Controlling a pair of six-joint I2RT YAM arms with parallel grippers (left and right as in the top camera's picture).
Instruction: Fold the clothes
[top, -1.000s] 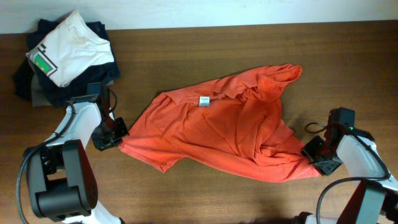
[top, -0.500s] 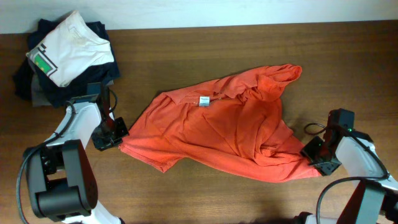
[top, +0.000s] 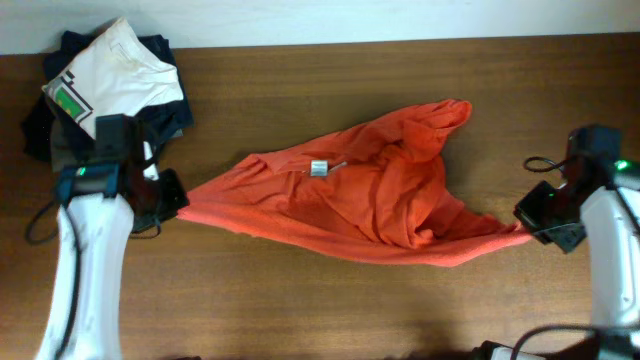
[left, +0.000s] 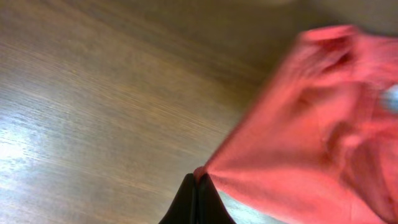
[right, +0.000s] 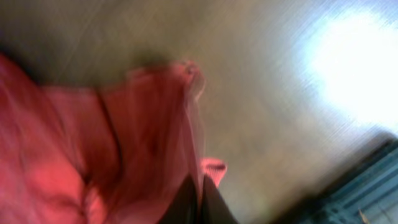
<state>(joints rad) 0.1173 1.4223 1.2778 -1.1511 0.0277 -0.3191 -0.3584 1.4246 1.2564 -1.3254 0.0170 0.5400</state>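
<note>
An orange-red T-shirt (top: 350, 200) with a small white neck tag (top: 318, 167) hangs stretched between my two grippers over the wooden table (top: 300, 90). My left gripper (top: 178, 203) is shut on the shirt's left corner; in the left wrist view the dark jaws (left: 198, 183) pinch the cloth (left: 298, 124) at its tip. My right gripper (top: 525, 225) is shut on the shirt's right corner; the right wrist view shows its jaws (right: 199, 186) closed on a fold of the red cloth (right: 93, 137). The chest lettering is hidden.
A pile of dark garments (top: 160, 120) with a folded white shirt (top: 115, 75) bearing a green patch (top: 68, 100) lies at the table's back left corner, close behind my left arm (top: 90, 230). A cable (top: 545, 163) loops by my right arm.
Both grippers have pulled apart and lifted, stretching the shirt into a long band. The right gripper has shut on the right corner. The left arm rose almost straight up.
</note>
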